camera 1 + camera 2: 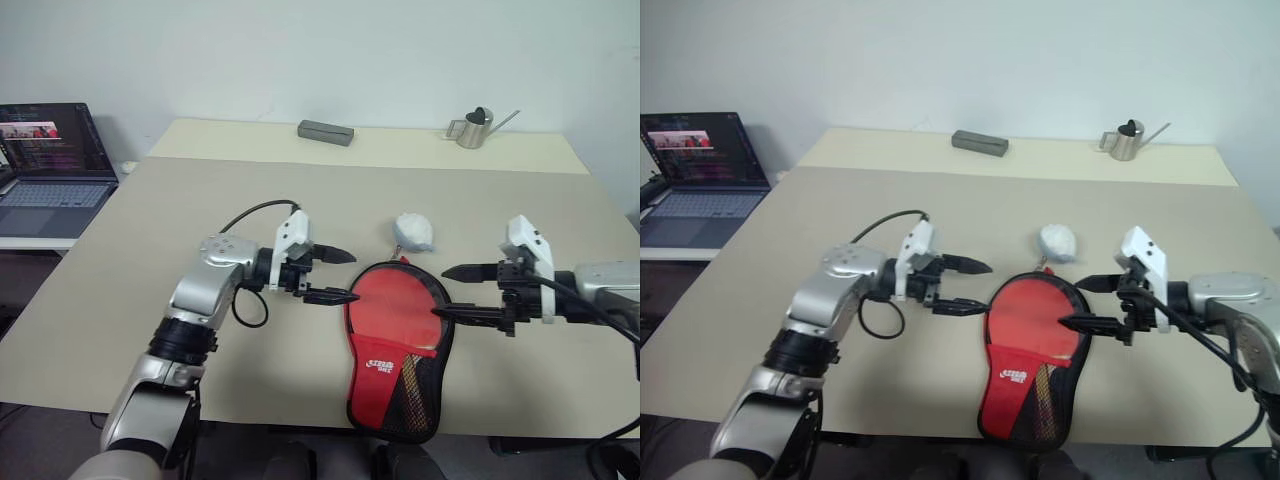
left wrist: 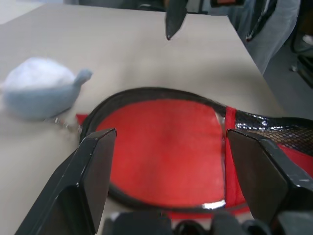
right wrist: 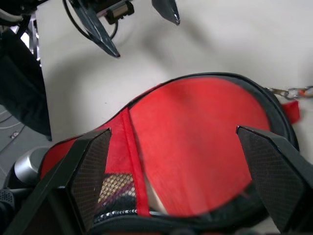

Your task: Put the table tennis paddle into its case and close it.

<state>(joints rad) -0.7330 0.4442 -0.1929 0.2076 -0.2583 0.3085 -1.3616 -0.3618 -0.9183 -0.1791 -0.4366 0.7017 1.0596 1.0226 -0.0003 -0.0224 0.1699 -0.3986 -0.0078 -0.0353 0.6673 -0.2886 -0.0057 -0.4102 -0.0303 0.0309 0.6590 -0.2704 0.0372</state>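
Here we count one case (image 1: 395, 350) on the table (image 1: 150, 300), lying flat at the near edge, its round end toward the middle and its narrow mesh end reaching the edge itself. Through the clear side we see one table tennis paddle (image 1: 395, 305) inside, its red face filling the round part; the handle is hidden under the red lettered panel and mesh, so we cannot make it out. The black zipper rim runs around the round end, though whether it is zipped shut we cannot tell for sure from these views.

Two grippers flank the case. The left gripper (image 1: 335, 276) hovers just beside the case's left rim, its two black fingers spread wide and holding nothing. The right gripper (image 1: 462, 293) hangs at the case's right rim, its fingers likewise spread wide and empty; the lower fingertip overlaps the case's edge in the head views, but contact is unclear.

One small white-and-pale-blue soft thing (image 1: 414, 231) lies just beyond the round end of the case, joined to it, it seems, by a short chain. At the far edge we count one grey rectangular block (image 1: 325, 132) near the middle, and one metal watering can (image 1: 477, 128) toward the far right corner. One open laptop (image 1: 45, 165) sits on a lower side surface off the table's left edge.
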